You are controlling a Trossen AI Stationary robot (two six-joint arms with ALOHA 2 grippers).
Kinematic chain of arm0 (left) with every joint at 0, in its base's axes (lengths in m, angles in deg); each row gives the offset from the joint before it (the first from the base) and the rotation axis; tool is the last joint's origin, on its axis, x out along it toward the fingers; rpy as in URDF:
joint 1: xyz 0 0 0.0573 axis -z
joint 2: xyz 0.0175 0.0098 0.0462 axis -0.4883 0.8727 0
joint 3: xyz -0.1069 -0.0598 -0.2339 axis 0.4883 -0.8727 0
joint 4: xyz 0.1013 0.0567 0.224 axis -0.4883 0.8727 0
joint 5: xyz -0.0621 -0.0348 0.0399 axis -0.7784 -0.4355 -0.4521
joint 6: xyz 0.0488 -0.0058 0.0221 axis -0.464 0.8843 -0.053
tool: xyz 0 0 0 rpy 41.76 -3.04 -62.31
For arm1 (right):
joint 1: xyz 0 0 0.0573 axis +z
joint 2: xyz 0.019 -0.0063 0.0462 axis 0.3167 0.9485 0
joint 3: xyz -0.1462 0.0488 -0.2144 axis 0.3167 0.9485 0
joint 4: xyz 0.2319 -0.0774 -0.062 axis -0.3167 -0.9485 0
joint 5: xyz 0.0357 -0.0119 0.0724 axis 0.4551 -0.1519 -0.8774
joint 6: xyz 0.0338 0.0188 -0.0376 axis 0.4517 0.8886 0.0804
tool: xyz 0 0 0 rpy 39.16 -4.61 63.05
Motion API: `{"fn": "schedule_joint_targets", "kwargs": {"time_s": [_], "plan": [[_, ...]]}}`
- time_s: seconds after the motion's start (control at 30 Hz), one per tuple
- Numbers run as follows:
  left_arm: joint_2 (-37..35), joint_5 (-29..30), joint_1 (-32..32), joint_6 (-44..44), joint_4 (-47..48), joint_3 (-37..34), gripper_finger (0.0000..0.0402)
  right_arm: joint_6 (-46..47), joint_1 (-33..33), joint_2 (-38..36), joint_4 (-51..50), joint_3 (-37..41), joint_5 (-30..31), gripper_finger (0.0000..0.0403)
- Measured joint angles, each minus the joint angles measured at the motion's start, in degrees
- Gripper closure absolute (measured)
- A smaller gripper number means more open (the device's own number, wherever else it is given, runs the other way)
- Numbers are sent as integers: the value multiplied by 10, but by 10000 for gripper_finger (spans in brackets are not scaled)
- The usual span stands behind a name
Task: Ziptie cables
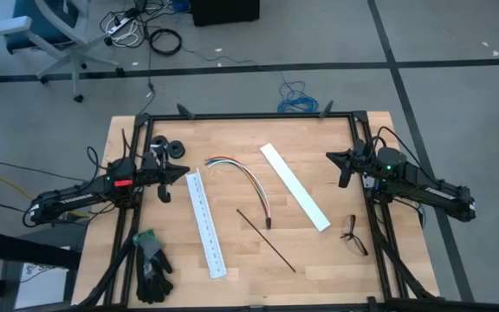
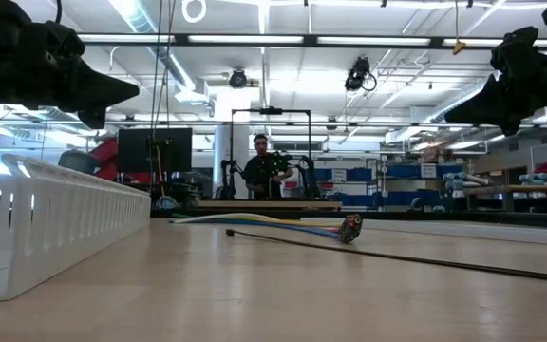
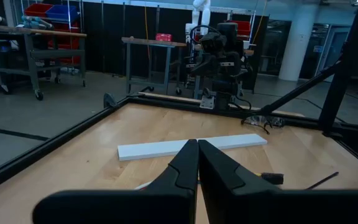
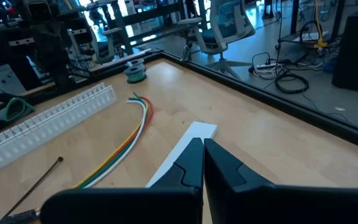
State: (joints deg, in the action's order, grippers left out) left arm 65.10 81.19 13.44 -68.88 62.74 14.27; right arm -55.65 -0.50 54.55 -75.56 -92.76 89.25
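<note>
The cables (image 1: pixel 251 182) lie in a curve on the table's middle, coloured wires ending in a dark plug (image 1: pixel 269 223); the low view shows them flat (image 2: pixel 283 225), and so does the right wrist view (image 4: pixel 129 140). The ziptie (image 1: pixel 267 240), a thin black strip, lies just near of them, one end beside the plug (image 2: pixel 397 256). My left gripper (image 1: pixel 183 171) hovers shut left of the cables' far end (image 3: pixel 197 148). My right gripper (image 1: pixel 330 157) hovers shut near the table's right edge (image 4: pixel 202 146). Both stay above the table.
A white slotted strip (image 1: pixel 206 224) lies left of the cables, and a flat white strip (image 1: pixel 294 186) right of them. Spectacles (image 1: pixel 353 236) sit near the right edge, a glove (image 1: pixel 152 264) at the near left corner, and tape rolls (image 1: pixel 167 147) by the left gripper.
</note>
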Motion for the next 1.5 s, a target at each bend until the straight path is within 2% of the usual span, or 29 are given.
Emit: {"fn": "schedule_joint_targets", "kwargs": {"time_s": [1.5], "plan": [[7,15,0,-20,-44,0,381,0,0,0,0,0,0,398]]}}
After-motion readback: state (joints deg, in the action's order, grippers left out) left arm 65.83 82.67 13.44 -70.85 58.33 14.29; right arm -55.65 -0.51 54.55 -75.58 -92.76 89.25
